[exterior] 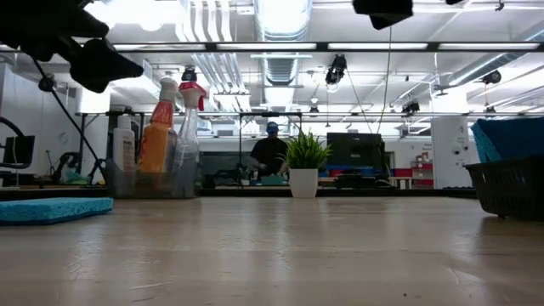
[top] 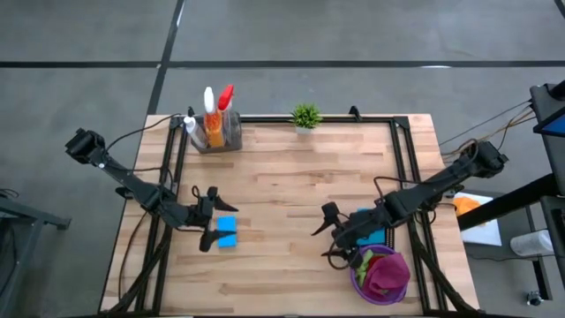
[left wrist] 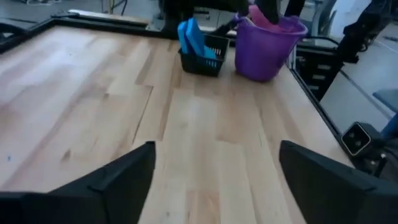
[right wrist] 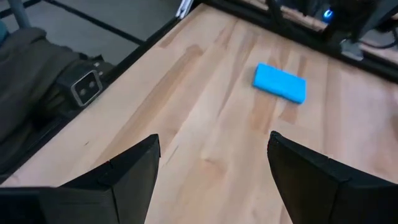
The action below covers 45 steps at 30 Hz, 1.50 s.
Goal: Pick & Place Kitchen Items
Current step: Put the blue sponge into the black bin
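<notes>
Sponge (top: 227,232), blue and flat, is lying on the bare wood of the table (top: 291,185), and everything else is being placed from it. The left gripper (top: 210,218) is hanging near the sponge with fingers standing apart and nothing between them; it is not touching the sponge. Well across the boards from the sponge, the right gripper (top: 328,237) is hovering with its fingers spread and empty too, just beside a small black basket (left wrist: 203,57) already holding blue sponges, and a purple bucket (top: 380,275) with magenta and green cloths stuffed in. So part of the sorting looks done, while this one sponge seems to be waiting for its trip to the basket. Far behind the sponge, a clear bin (top: 218,134) is keeping the spray bottles upright, with a small potted plant (top: 305,116) further along that edge. Nothing is standing between sponge and basket. A person is sitting in the room beyond.
</notes>
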Each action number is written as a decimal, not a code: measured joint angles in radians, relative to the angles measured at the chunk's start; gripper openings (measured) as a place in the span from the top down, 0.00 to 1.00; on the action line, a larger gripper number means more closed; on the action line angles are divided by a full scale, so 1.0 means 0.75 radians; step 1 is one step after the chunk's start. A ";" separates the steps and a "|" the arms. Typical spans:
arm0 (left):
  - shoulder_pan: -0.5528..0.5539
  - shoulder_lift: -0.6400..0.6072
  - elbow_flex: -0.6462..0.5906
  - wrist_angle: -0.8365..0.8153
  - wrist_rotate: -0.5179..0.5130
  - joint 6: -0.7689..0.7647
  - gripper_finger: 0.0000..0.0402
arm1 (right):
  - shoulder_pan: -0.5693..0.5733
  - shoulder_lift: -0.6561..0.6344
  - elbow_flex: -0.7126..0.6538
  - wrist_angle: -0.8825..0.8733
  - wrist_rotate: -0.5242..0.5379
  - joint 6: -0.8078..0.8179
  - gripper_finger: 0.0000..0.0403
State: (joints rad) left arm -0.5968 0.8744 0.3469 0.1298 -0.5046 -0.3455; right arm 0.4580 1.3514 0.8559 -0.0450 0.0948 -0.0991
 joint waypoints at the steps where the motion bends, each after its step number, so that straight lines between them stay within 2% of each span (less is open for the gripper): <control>1: 0.000 0.000 0.000 -0.009 -0.001 -0.008 0.13 | 0.010 0.000 -0.004 -0.007 0.001 0.011 0.28; 9: -0.009 0.001 0.004 -0.224 0.125 -0.236 0.02 | 0.086 0.001 -0.055 -0.022 0.084 0.069 0.28; 18: -0.038 0.010 0.003 -0.373 0.136 -0.214 0.01 | 0.094 0.001 -0.082 -0.022 0.162 0.120 0.28; 25: -0.030 0.032 0.002 -0.637 0.128 -0.409 0.01 | 0.094 0.001 -0.081 -0.022 0.162 0.128 0.28; 30: 0.000 0.144 0.004 -0.623 0.134 -0.424 0.01 | 0.094 0.001 -0.081 -0.021 0.162 0.128 0.28; 45: 0.136 0.595 0.137 -0.607 0.359 -0.383 0.01 | 0.094 0.001 -0.081 -0.022 0.162 0.128 0.28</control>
State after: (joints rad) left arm -0.4948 1.3204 0.4498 -0.3251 -0.2352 -0.6331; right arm 0.5282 1.3521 0.7952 -0.0615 0.2161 -0.0032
